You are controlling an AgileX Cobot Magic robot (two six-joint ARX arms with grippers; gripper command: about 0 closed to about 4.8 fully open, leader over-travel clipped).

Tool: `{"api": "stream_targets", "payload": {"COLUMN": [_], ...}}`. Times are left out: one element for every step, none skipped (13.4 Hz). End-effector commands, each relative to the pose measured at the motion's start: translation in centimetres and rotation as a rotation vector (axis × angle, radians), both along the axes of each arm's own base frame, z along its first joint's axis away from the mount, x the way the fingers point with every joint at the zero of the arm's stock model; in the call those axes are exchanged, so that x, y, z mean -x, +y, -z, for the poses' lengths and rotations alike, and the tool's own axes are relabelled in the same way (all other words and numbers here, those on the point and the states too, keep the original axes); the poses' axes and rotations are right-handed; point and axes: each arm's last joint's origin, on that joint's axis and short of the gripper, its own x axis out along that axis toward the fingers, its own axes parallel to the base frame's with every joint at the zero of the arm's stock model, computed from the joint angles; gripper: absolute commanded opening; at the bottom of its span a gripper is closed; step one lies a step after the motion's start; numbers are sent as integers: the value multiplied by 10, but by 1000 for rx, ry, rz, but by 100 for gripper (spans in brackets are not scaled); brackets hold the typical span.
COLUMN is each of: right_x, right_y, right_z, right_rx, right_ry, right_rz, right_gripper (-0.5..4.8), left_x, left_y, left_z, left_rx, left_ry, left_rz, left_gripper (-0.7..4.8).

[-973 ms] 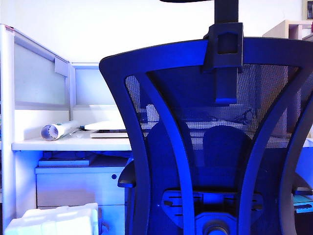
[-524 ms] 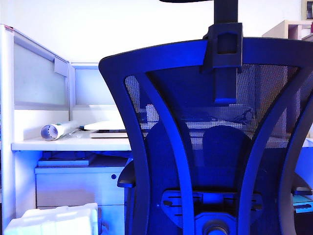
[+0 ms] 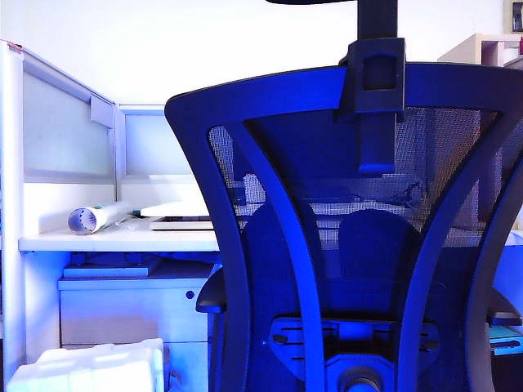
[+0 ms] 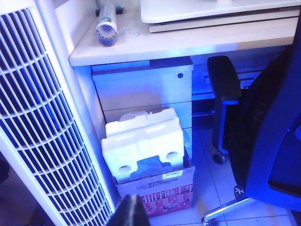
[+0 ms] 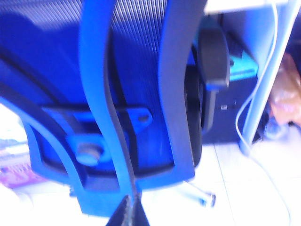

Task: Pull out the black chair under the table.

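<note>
While the black chair (image 3: 359, 245) stands upright, back toward the camera, both grippers' fingers (image 4: 128, 213) (image 5: 128, 214) stay clenched, empty.

The table (image 3: 122, 242) is carrying a rolled paper tube (image 3: 96, 217) lying on its side near the partition, and a flat white device (image 3: 176, 215) resting beside it. The tiled floor (image 4: 207, 188) is bearing a cardboard box (image 4: 160, 193) holding white foam.
</note>
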Motion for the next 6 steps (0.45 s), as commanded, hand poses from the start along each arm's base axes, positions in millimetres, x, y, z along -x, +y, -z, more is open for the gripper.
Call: {"api": "stream_targets", "payload": {"right_x": [-1,-1,-1,-1,-1,-1], "right_y": [0,0,0,0,0,0], "right_z": [14,14,14,14,14,14], "right_rx": [-5,-5,-6,-11,-11,-12], "right_ry": [39,39,40,39,39,39], "right_rz": [1,0,-1,2,2,2], "right_gripper": [-6,-5,-5,-5,-5,-5], "left_x": [0,0,0,0,0,0], "left_y": [0,0,0,0,0,0], "left_z": [3,3,3,3,3,3], "left_rx": [-4,-3,-3,-3,-3,-3], "left_ry": [26,26,26,26,26,26], "left_rz": [-1,0,0,0,0,0], "left_gripper": [-4,-4,-4,-4,-4,-4]}}
